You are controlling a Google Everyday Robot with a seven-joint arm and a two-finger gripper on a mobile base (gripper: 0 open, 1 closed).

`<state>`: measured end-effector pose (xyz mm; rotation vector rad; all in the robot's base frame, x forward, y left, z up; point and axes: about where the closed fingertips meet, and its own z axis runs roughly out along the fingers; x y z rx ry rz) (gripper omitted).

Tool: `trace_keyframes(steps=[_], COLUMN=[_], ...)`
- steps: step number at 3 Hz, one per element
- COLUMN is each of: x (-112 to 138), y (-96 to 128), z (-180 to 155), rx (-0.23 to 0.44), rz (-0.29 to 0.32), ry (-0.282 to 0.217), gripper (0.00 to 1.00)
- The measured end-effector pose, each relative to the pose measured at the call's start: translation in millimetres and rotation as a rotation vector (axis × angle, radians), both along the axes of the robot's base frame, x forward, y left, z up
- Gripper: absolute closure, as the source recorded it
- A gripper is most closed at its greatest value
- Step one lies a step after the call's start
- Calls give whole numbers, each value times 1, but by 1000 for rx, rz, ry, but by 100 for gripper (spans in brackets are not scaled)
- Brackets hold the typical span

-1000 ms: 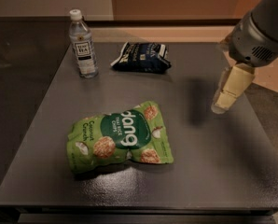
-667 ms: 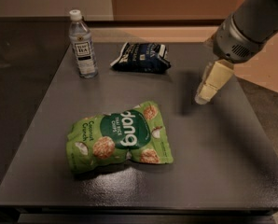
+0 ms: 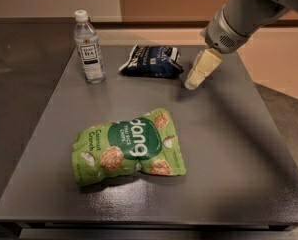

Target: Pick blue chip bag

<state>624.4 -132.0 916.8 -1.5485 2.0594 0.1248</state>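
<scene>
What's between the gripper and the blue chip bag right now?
Nothing: in the camera view only a bare strip of table separates the blue chip bag from the gripper, which is beside the bag's right end.

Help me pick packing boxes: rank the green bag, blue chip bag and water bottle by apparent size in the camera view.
1. green bag, clearly largest, though nearest the camera.
2. blue chip bag and water bottle look alike; unranked.
The gripper is just right of the blue chip bag.

You have a water bottle upright at the far left of the tabletop, and a green bag lying front-centre, well apart from the gripper hovering right of centre.
</scene>
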Motion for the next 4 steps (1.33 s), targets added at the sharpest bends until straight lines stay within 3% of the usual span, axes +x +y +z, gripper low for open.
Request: trace_keyframes(steps=[2, 4], x=[68, 108], y=[31, 62], z=[-19, -41], rx=[99, 149], rz=[-46, -56], ry=[9, 18], gripper=[0, 0])
